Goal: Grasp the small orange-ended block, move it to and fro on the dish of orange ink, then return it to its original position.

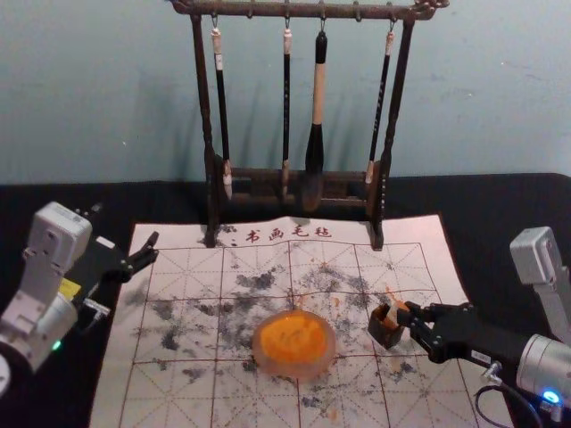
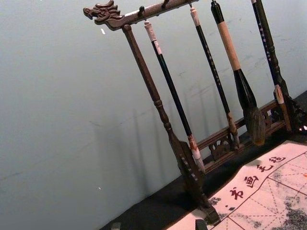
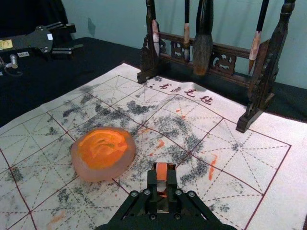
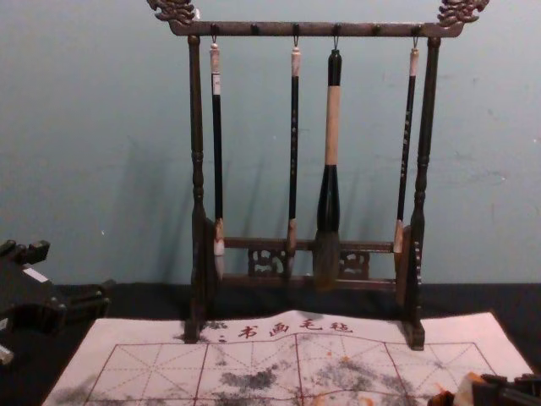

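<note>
"Where is the right gripper (image 1: 409,319)?"

"It is on the robot's right side, low over the paper mat (image 1: 169,392). Its tips are at the small dark box (image 1: 384,335)."

"Does it have anything?"

"Yes! It has the small block (image 3: 161,173). Its two fingers are pinched in, with just the block between them. The block has an orange part and a pale part."

"Is the block in the box or over it?"

"It is right at the box, on the side by the gripper. Nobody can tell from here if its bottom is inside."

"And the dish (image 1: 299,368)?"

"The round dish sits on the mat, to the left of the box, with a gap between them. There is bright orange ink (image 1: 293,334) in it. The block is not touching the dish."

"What about the left gripper (image 1: 153,249)?"

"It is parked by the mat's left edge. Its fingers are spread wide, with nothing in them."

"What is at the back?"

"A dark wooden rack (image 1: 202,89) stands there, and four brushes (image 1: 318,134) hang from its top bar. One brush is much fatter than the rest. The mat has gray smudges and some orange marks on it."
</note>
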